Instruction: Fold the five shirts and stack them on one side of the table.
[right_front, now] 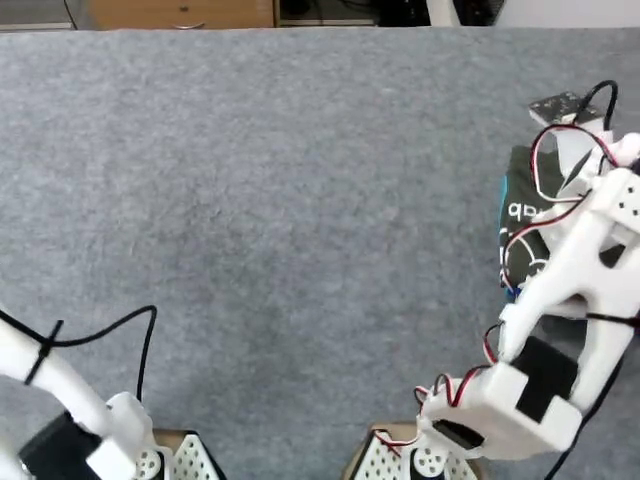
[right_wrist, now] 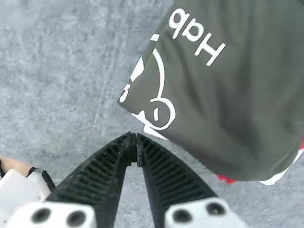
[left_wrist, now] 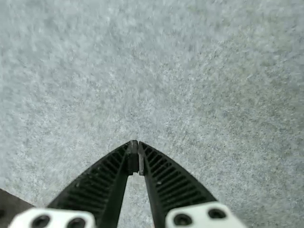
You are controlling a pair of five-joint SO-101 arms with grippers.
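Shirt stack (right_front: 520, 218) at the table's right edge: mostly hidden under the right arm (right_front: 570, 290), the rest cut by the picture's right edge. In the right wrist view the top dark green shirt (right_wrist: 228, 95) runs off frame. Under it only a red sliver (right_wrist: 227, 179) and white bits (right_wrist: 278, 179) peek out, so layer count can't be told. Left arm (right_front: 60, 385) is cut by the left and near edges. Wooden furniture (right_front: 180, 12) beyond the far side is cropped. Tan patch (right_wrist: 10, 165) at the frame edge, unidentifiable.

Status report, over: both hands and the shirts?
Left hand shut, empty, over table. Right hand shut, empty, at corner of dark shirt. It tops a stack. Nothing blocking.
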